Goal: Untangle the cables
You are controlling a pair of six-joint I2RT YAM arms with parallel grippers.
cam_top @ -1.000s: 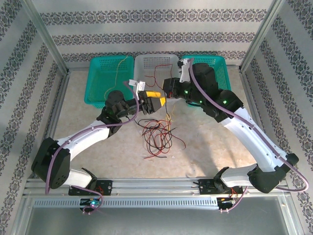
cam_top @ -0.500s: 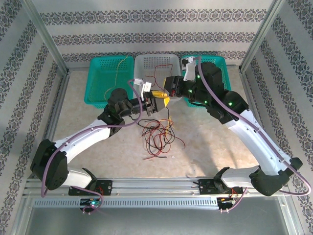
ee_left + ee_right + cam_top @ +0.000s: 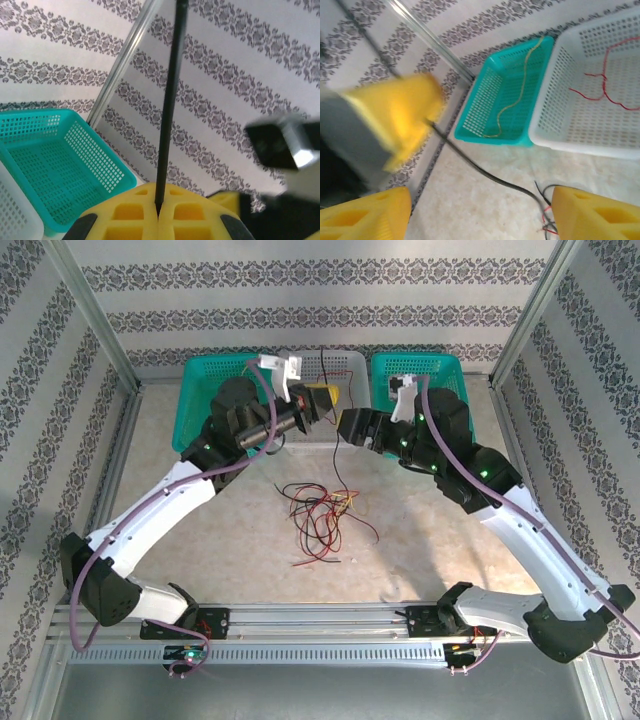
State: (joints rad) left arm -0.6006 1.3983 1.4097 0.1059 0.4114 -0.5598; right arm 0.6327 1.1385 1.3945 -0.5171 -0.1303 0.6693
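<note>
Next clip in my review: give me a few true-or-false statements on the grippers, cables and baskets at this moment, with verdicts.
1. The left gripper is shut on a black cable. True.
2. The right gripper is clamped on that same cable. False: its fingers stand wide apart with nothing held between them.
3. A yellow cable lies in the left teal basket. True.
4. The white basket is empty. False: a red cable lies in it.
5. Every cable has been lifted off the table. False: a tangle of red, black and yellow cables lies on it.
</note>
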